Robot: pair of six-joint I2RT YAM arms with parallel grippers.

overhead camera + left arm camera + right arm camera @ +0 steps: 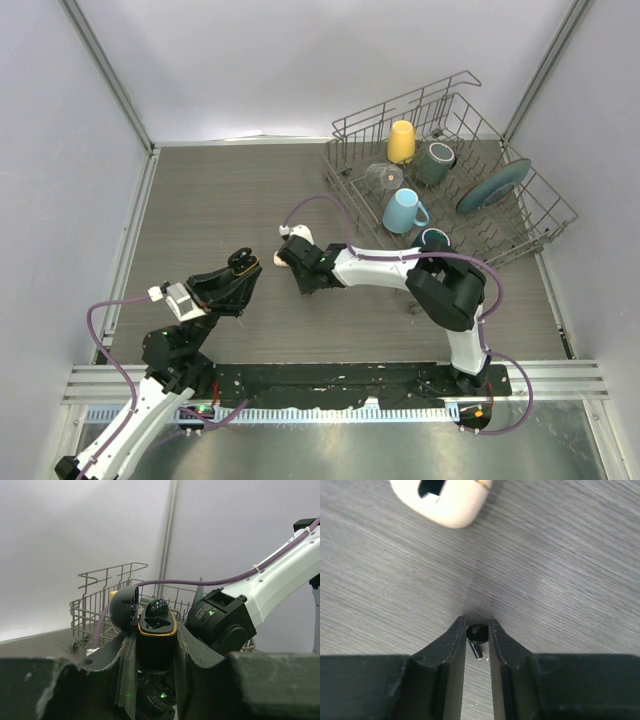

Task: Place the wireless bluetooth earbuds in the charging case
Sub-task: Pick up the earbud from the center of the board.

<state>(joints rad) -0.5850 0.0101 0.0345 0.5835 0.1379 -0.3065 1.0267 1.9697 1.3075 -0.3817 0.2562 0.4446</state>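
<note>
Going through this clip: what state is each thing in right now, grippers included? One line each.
black charging case: lid open, held upright
seated black earbud: sitting in the black charging case
left gripper: shut on the black charging case
loose black earbud: pinched between fingers, low at the table
right gripper: shut on the loose black earbud
cream case: lying on the table, visible socket empty

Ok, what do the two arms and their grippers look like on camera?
Both the left arm and right arm alternate white shells with black joint housings, and a purple cable runs along each. The left gripper and right gripper are black, with flat tapered fingers. A small green light glows on a right arm joint.
</note>
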